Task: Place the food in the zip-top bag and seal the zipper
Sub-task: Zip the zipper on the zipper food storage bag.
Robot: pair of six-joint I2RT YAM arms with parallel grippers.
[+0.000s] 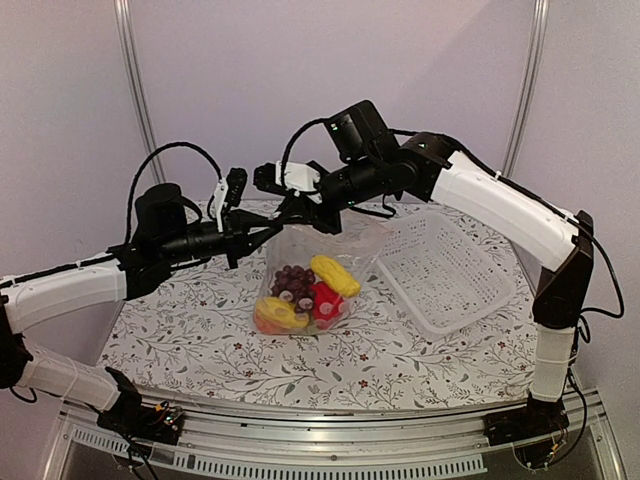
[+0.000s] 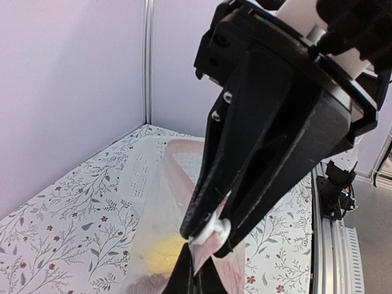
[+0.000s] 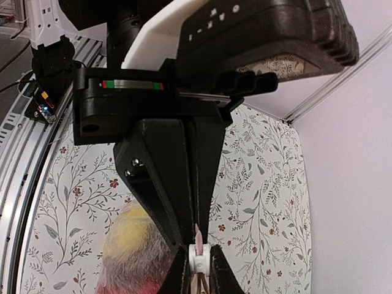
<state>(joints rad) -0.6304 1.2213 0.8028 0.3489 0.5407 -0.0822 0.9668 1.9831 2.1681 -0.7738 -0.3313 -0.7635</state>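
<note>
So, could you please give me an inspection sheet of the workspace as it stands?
Surface: floral-print table, nothing loose seen on it.
Job's things: zip-top bag held up by its mouth, bottom on the table; food inside it.
Clutter: white basket right of the bag, nothing seen in it.
Grippers: left gripper and right gripper both shut on the zipper.
Cables: black cables loop above the arms.
Surroundings: plain walls.
</note>
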